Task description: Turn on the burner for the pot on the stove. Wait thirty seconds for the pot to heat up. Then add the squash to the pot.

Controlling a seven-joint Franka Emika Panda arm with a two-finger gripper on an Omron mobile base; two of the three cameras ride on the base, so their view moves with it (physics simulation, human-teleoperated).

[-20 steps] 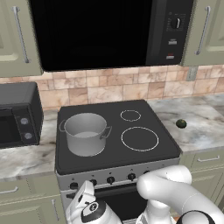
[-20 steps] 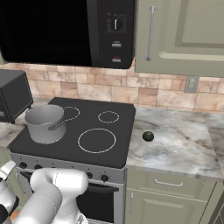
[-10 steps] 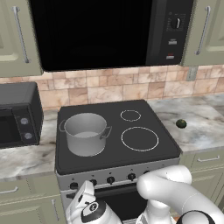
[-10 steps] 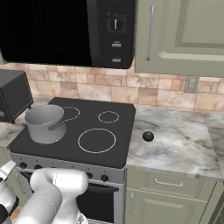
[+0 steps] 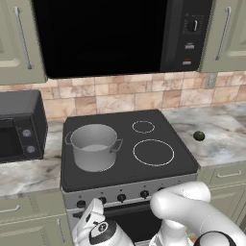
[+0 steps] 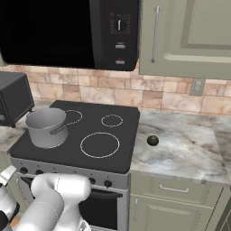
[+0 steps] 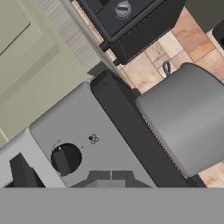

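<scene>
The grey steel pot (image 5: 93, 146) (image 6: 46, 127) (image 7: 188, 118) stands on the front left of the black glass stove (image 5: 125, 161) (image 6: 131, 131) and hides the burner under it. A thin red line shows along the pot's base in the hand view. The dark green squash (image 5: 199, 136) (image 6: 153, 140) lies on the marble counter right of the stove. My gripper (image 5: 95, 205) (image 6: 8, 173) (image 7: 108, 176) is shut with nothing in it. It hangs just in front of the silver front panel (image 7: 87, 118), close to a black knob (image 7: 65, 159) at the row's left end.
A large white ring (image 5: 153, 152) and a small white ring (image 5: 143, 126) mark the stove's right side. A black toaster oven (image 5: 19, 125) (image 6: 13, 97) sits on the left counter. A microwave (image 5: 105, 33) hangs above the stove. Cabinet drawers flank the oven door.
</scene>
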